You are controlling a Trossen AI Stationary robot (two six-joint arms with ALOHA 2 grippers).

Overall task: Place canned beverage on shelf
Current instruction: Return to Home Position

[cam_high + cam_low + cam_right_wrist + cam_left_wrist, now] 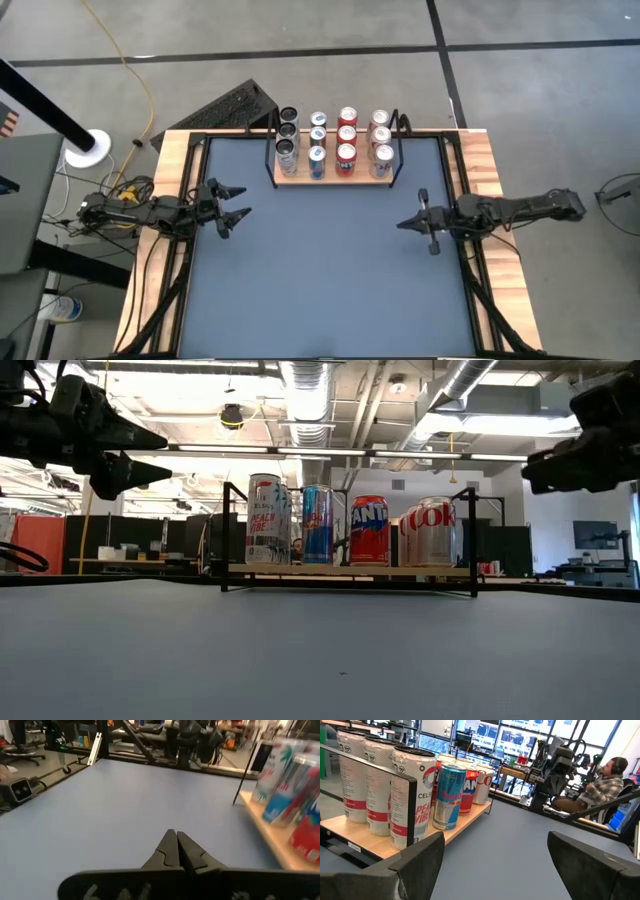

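Shelf (350,570): light wood board, smooth; thin black metal wire frame. Cans (370,532): glossy printed metal. Desk (320,650): matt, smooth blue-grey surface.

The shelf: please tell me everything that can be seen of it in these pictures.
The shelf is a flat rectangular board that looks like light wood, with thin black wire uprights at both ends. It stands level at the far side of the blue-grey table, midway across. Twelve upright cans fill it, in four rows of three sorted by kind. The open left gripper and the shut right gripper both hang apart from it.
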